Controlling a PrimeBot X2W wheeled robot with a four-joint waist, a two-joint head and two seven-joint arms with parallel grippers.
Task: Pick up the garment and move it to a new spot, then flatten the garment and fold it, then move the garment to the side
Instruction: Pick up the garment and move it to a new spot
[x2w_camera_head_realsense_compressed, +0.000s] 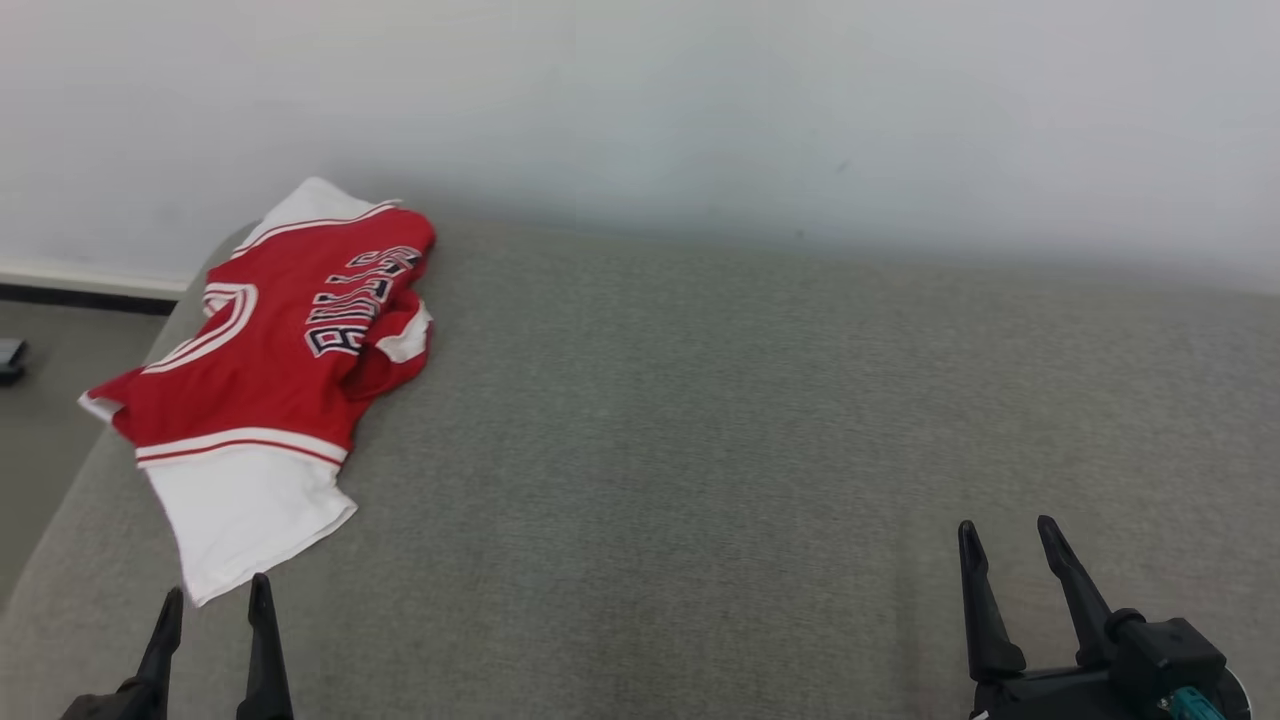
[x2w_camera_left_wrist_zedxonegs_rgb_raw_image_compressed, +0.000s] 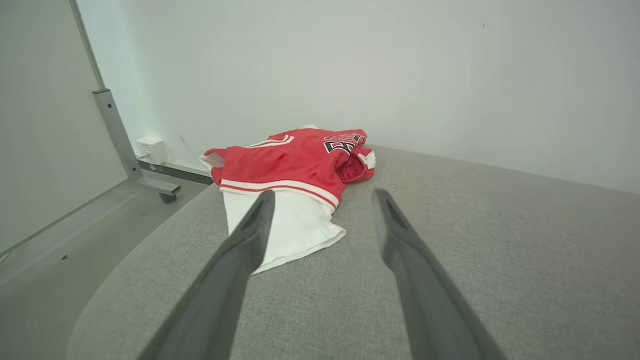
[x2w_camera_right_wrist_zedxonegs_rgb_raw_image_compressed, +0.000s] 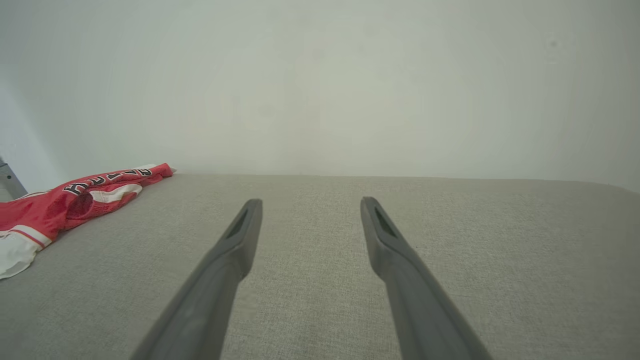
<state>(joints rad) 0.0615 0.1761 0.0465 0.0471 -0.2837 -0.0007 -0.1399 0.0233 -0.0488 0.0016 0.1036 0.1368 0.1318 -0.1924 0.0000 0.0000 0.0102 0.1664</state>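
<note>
Crumpled garment (x2w_camera_head_realsense_compressed: 262, 370) upper left, lettering partly lost in folds; left pincer (x2w_camera_head_realsense_compressed: 216, 586) and right pincer (x2w_camera_head_realsense_compressed: 1005, 523) released, bases cut off below

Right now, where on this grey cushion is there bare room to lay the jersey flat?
Bare: the middle and right of the grey cushion, between the jersey at left, the wall behind and the right gripper in front. Crowded: the left end, where the jersey lies ahead of the left gripper.
</note>
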